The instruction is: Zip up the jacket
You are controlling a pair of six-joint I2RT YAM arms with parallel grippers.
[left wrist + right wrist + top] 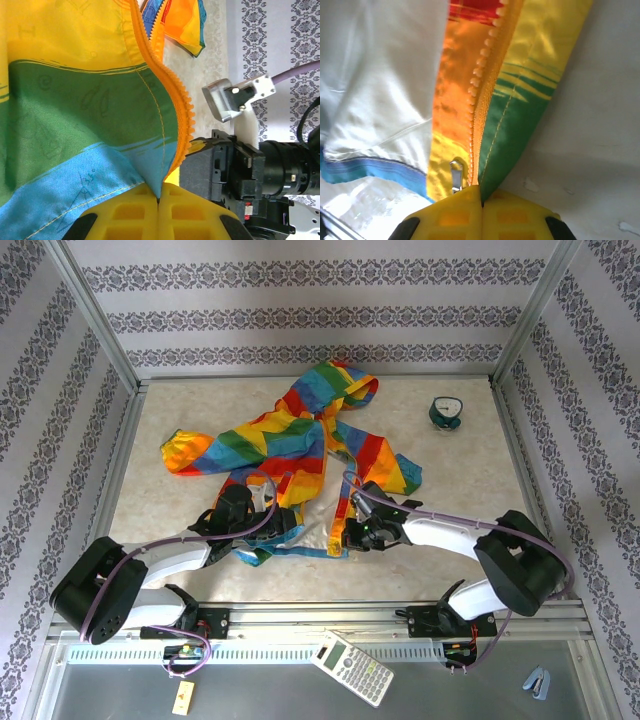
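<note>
Jacket mid-counter: lies spread open, hood toward far wall. Left hand: clenches front edge beside orange zipper teeth. Right hand: clenches opposite edge, just beside metal pull.

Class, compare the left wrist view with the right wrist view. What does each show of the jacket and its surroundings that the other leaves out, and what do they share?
Left wrist view: beyond the jacket stand the right arm and a patterned wall.
Right wrist view: the pale lining, a red stripe and the metal zipper pull.
Shared: orange zipper teeth, yellow and green stripes, and yellow pads, with the left pincer and the right pincer each shut on the jacket's edge.
</note>
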